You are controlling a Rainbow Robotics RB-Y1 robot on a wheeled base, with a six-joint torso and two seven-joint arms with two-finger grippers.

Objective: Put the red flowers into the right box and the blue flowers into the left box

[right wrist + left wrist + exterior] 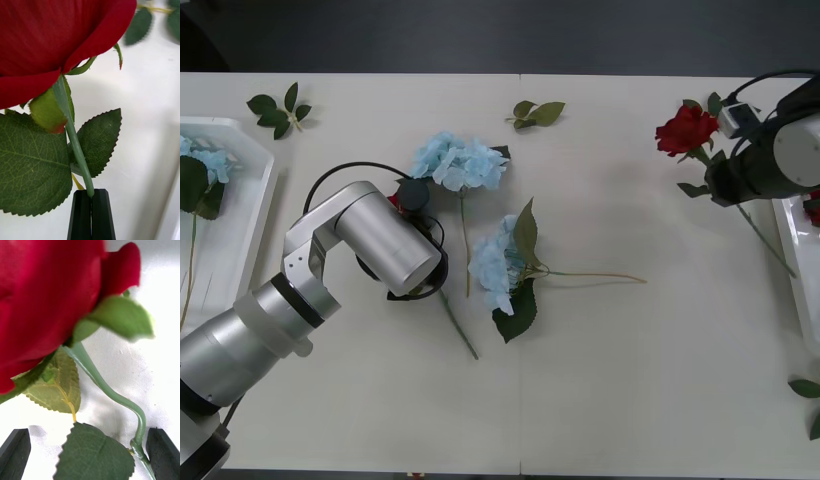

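Observation:
My right gripper (725, 168) hangs near the table's right side, beside the right box (798, 262). Its black fingers (91, 215) are shut on the stem of a red flower (687, 130), whose head (56, 37) stands above them. Left of centre, my left gripper (410, 197) is low over another red flower (45, 296). It is open, with a finger (15, 453) on either side of the stem (139, 427). Two blue flowers (462, 160) (496, 265) lie mid-table. The left box (242, 215) holds a blue flower (200, 160).
Loose green leaf sprigs lie at the far left (280, 108), far centre (538, 113) and near right edge (808, 390). A bit of red (813, 210) shows inside the right box. The near middle strip of the table is bare.

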